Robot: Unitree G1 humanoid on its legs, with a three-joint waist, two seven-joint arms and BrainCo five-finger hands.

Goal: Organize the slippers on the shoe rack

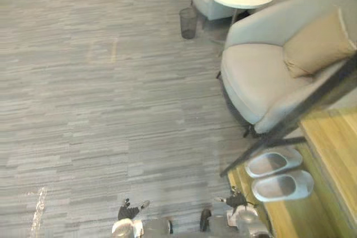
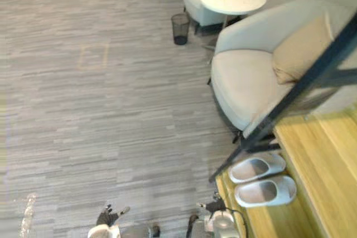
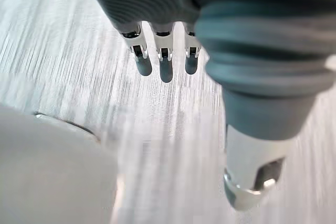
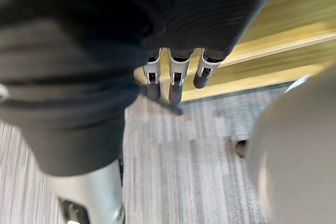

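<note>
Head cam: I'd slide my right hand (image 1: 237, 200) in low and nudge rather than grab. The slippers (image 1: 281, 186) sit paired on the shoe rack (image 1: 290, 219), just right of it and well apart from my left hand (image 1: 128, 211). Left wrist: fingers (image 3: 165, 69) straight, empty. Right wrist: fingers (image 4: 176, 85) straight, empty, aimed at the rack's wood edge.

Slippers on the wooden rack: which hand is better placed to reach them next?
Right, probably. The right hand hangs open just beside the shoe rack, close to the slippers. The left hand, also open, is over bare floor on the side away from them.
</note>
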